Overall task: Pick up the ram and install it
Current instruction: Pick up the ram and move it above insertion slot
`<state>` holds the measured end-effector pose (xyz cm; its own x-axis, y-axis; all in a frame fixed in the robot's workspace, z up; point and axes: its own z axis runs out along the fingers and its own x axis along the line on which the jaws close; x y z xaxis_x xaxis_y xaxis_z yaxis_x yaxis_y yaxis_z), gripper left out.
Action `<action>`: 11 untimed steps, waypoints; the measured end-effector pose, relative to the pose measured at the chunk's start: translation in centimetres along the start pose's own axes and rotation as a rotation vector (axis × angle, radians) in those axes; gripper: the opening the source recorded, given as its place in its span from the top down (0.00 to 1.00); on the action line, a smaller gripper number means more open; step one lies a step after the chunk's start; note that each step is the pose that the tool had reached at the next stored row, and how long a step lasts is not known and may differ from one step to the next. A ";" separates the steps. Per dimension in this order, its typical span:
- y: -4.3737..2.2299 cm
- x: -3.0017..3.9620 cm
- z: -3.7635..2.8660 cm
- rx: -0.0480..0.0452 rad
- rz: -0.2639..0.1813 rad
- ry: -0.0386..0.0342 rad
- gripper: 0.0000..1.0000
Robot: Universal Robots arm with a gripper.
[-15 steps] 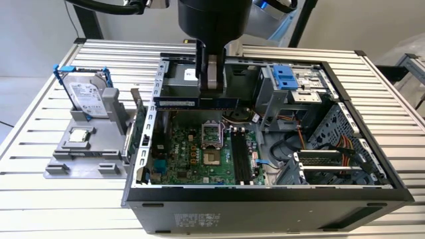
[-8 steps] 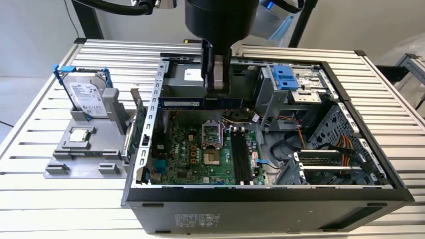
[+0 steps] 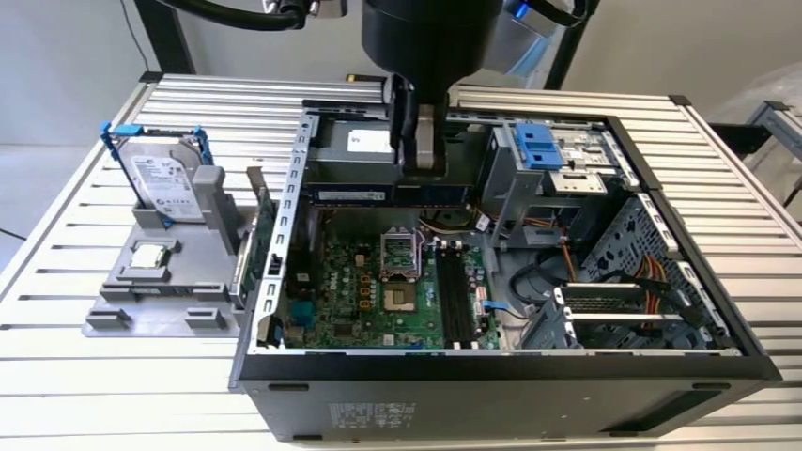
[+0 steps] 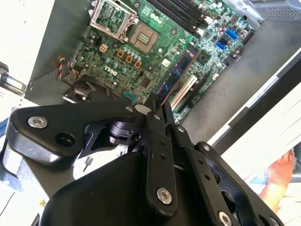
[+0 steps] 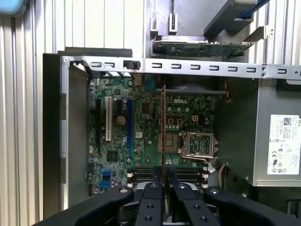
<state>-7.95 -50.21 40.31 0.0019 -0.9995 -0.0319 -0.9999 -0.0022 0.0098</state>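
Observation:
My gripper (image 3: 420, 177) hangs above the open computer case (image 3: 501, 371), shut on the ram (image 3: 363, 194). The ram is a long dark stick with a white label, held level and on edge above the green motherboard (image 3: 351, 301). In the first wrist view the ram (image 5: 163, 132) is a thin edge-on strip rising from the gripper (image 5: 164, 178), over the board near the processor socket (image 5: 200, 143). The second wrist view shows the ram (image 4: 176, 75) running away from the fingertips (image 4: 155, 107). The black memory slots (image 3: 457, 301) lie lower on the board, apart from the ram.
A silver hard drive with a blue bracket (image 3: 163, 178) stands on a grey fixture (image 3: 157, 291) at the exterior view's left, with a small square processor chip (image 3: 150, 256) on it. The power supply (image 3: 363, 141), drive cage (image 3: 551, 155) and cables (image 3: 626, 272) crowd the case. A person's hand (image 4: 277, 179) is nearby.

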 end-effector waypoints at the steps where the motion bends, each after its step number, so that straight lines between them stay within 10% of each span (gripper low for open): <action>1: -0.15 0.00 0.00 0.0000 0.001 0.0001 1.00; 11: -1.42 0.01 0.10 0.0011 0.037 -0.0003 1.00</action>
<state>-6.54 -50.22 40.19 -0.0349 -0.9989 -0.0318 -0.9994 0.0346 0.0098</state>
